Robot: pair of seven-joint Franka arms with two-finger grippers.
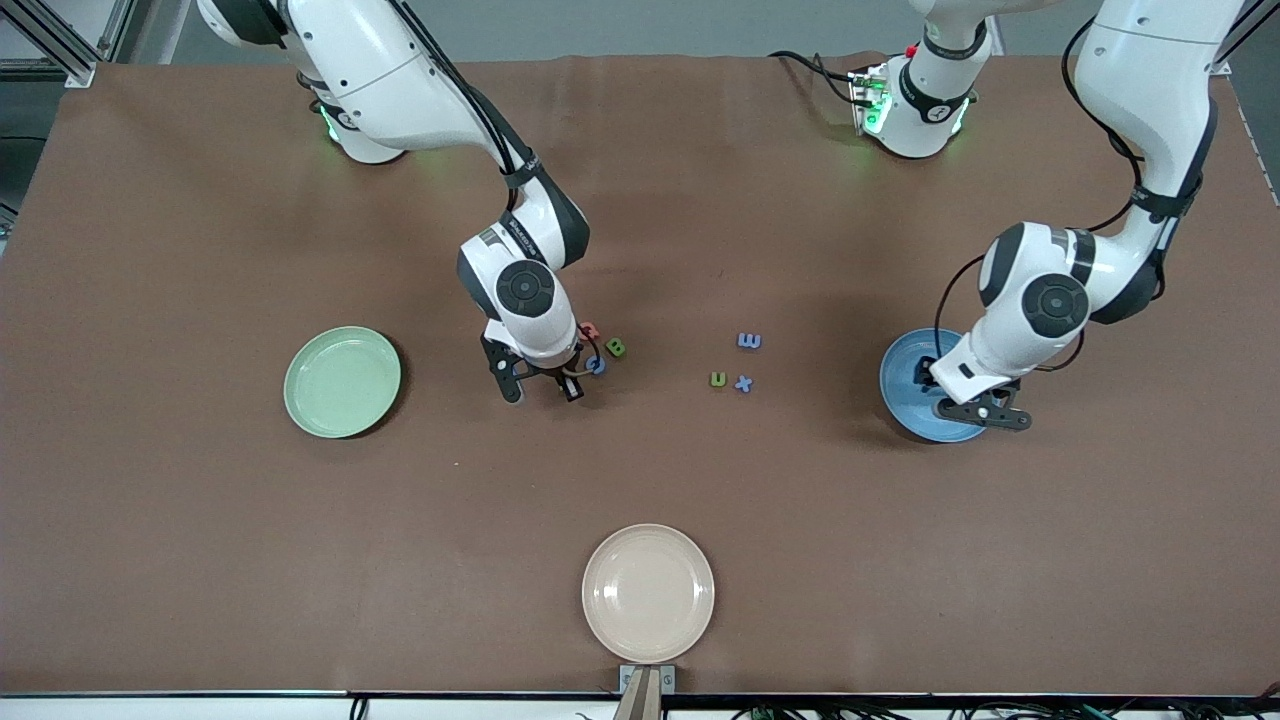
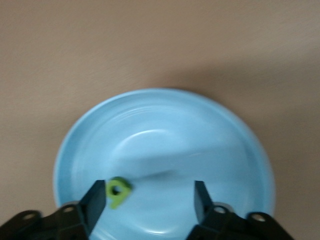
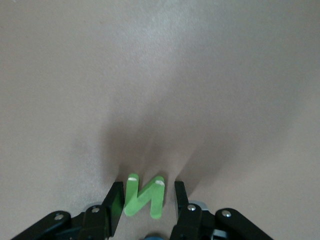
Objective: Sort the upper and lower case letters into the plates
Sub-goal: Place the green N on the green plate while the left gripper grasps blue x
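Observation:
My right gripper point(image 1: 541, 388) is down at the table, in the middle toward the right arm's end, open. Its jaws stand narrowly on either side of a green letter N point(image 3: 145, 196); one finger point(image 3: 114, 202) touches it and a small gap shows at the other. Beside it lie a red letter point(image 1: 589, 330), a green B point(image 1: 616, 347) and a blue letter point(image 1: 597, 366). My left gripper point(image 2: 150, 200) hangs open over the blue plate point(image 2: 175, 145), where a small green letter point(image 2: 118, 192) lies close to one finger. The pale green plate point(image 1: 342, 381) holds nothing.
A blue letter point(image 1: 749, 341), a green u point(image 1: 717, 379) and a blue x point(image 1: 743, 383) lie on the brown table between the two grippers. A cream-beige plate point(image 1: 648, 592) sits at the table edge nearest the front camera.

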